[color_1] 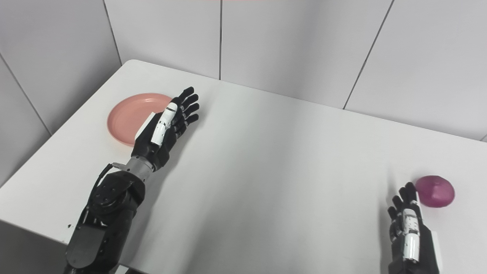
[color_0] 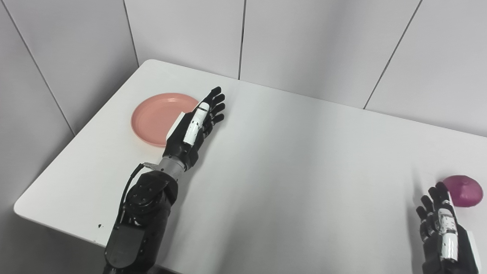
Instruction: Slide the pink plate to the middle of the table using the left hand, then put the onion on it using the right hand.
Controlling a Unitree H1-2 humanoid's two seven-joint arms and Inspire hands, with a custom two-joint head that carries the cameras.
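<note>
White desk (color_0: pixel 289 160), grey panel walls: pink plate (color_0: pixel 154 120) near far-left corner, unmoved, left hand (color_0: pixel 196 125) spread beside it; onion (color_0: pixel 463 190) near right edge, right hand (color_0: pixel 441 220) empty, fingers apart.

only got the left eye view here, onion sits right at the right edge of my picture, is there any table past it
observer: yes, in the right eye view bare table carries on to the right of the onion.
operator: ok and my right hand is squeezed into the corner, anything in it
observer: no, the right hand shows at full width there with table on both sides, fingers straight and apart, holding nothing, fingertips just left of the onion.
</note>
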